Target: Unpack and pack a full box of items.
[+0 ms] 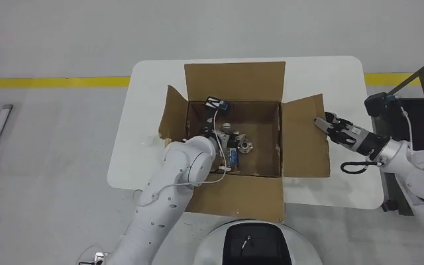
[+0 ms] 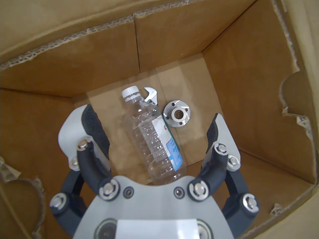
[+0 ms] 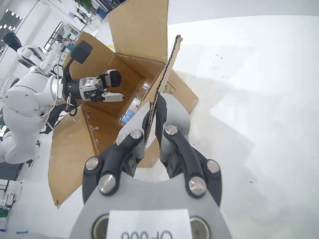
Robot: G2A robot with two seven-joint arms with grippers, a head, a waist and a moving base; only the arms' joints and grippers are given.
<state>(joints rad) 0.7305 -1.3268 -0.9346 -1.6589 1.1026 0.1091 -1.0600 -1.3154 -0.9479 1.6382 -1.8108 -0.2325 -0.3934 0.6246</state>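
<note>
The box, brown cardboard with ragged edges, sits mid-table with its four flaps spread. On its floor you see a clear bottle with a white cap, lying beside a wrench and a metal flange. Your left gripper hangs inside the box over the bottle, fingers spread wide. Your right gripper pinches the edge of the right flap.

A white table with rounded corners carries one open cardboard box; the box stands about mid-table, nearer the left edge than the right; its four flaps are spread outward, the near flap reaching the table's near edge; in the right wrist view a few small dark specks lie on the bare white top beside the box
</note>
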